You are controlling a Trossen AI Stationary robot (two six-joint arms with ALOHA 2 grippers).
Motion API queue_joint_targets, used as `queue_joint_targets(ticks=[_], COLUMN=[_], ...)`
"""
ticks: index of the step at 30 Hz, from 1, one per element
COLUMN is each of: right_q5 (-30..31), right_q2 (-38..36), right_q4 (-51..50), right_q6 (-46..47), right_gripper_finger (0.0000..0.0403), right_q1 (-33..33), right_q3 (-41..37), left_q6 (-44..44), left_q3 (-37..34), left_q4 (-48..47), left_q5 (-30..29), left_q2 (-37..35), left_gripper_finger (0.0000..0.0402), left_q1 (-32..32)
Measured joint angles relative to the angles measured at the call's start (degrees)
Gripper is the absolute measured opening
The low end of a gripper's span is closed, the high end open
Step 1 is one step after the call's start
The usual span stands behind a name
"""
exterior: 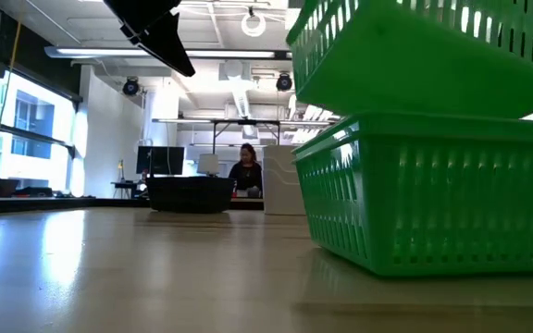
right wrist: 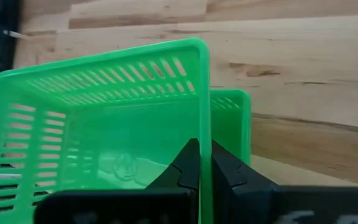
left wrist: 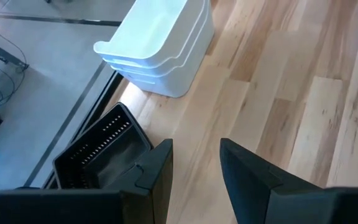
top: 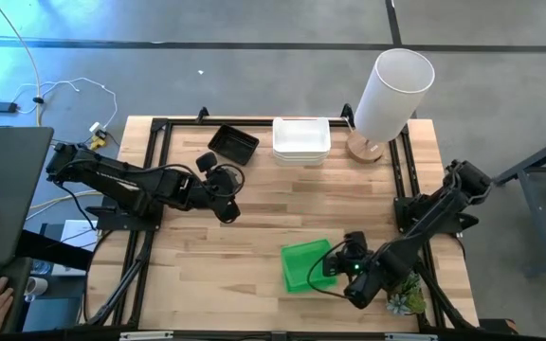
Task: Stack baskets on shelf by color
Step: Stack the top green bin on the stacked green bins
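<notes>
While right gripper [right wrist: 201, 163] jaws pinch its rim, upper green basket [top: 303, 258] hangs tilted — left jaws spread.

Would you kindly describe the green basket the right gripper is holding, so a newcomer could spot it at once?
Start at the tall white cylinder at the table's far right; the near edge on that side has two green baskets. The held basket is the upper one, pinched by its wall in the right gripper and tilted above the lower basket, which rests on the wood.
</notes>
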Motion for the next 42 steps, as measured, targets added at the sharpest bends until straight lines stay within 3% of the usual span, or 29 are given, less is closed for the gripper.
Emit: queue_joint_targets(ticks=[11,22,36,42], right_q5=[-3.49,-4.69,-7.97,-7.49], right_q2=[6.43,11.54,12.68,12.68], right_q4=[-12.76,-13.14,-17.48,-18.74], right_q6=[2.29,3.89,3.6,3.52], right_gripper_finger=[0.0,0.0,0.0001,0.0027], right_q1=[0.0,-0.75,-1.25,-1.25], right_q3=[10.23,11.47,11.47,11.45], left_q6=[0.0,0.97,1.95,1.97], left_q3=[0.0,0.0,0.0,0.0], left_q4=[0.0,0.0,0.0,0.0], left_q5=[0.18,0.22,0.44,0.44], left_q2=[0.0,0.0,0.0,0.0], left_gripper_finger=[0.0119,0.0119,0.0119,0.0119], left_q1=[2.48,4.07,4.07,4.07])
